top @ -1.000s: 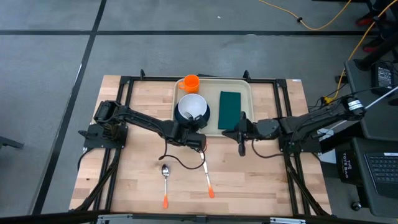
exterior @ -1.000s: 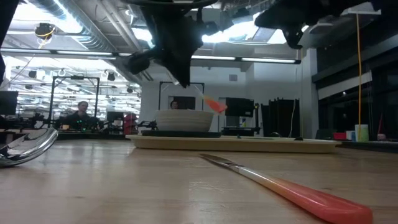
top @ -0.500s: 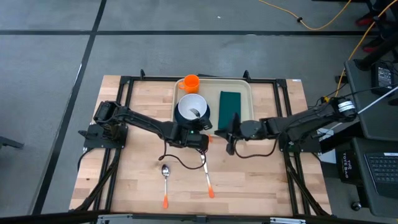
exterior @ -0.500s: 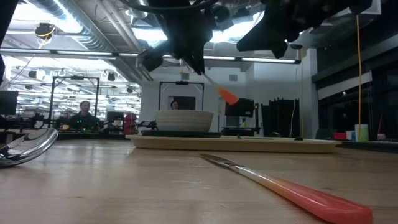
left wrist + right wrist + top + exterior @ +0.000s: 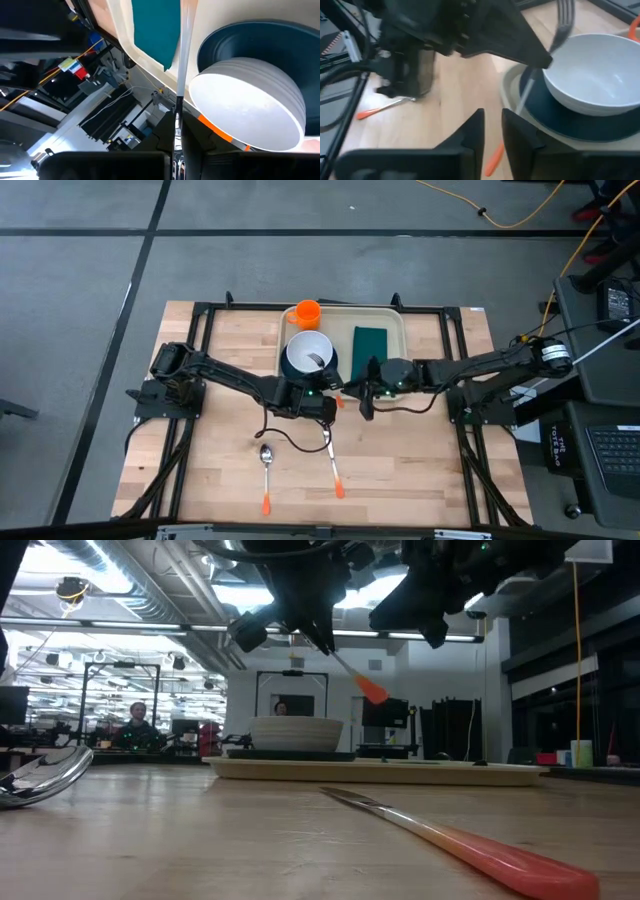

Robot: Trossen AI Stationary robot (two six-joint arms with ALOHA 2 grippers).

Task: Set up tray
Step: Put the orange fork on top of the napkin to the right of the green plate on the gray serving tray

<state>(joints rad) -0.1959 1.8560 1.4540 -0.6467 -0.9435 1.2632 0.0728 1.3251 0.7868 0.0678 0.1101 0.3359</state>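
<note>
The tray (image 5: pixel 345 330) lies at the upper middle of the high view, on the far part of the worktop (image 5: pixel 230 450). It is a wide cream rectangle with rounded corners and a raised rim. Its left half carries a round dark teal plate (image 5: pixel 328 364) with a white bowl (image 5: pixel 308 350) on it; its right half carries a dark green napkin (image 5: pixel 370 345). An orange cup (image 5: pixel 307 312) stands at its upper left corner.

Both hands meet over the tray's lower part, near the picture's centre. The left hand (image 5: pixel 318 392) comes in from the left and sits at the lower rim of the plate, closed on a fork (image 5: pixel 345 670) with an orange handle. In the low view the fork slants down to the right, above the bowl. The right hand (image 5: pixel 360 392) reaches in from the right, just beside the fork's handle, at the lower end of the napkin. Its fingers (image 5: pixel 470 135) stand slightly apart with nothing between them.

Lower on the worktop lie a spoon (image 5: pixel 266 475) and a knife (image 5: pixel 333 470), both with orange handles, well apart from the tray.
</note>
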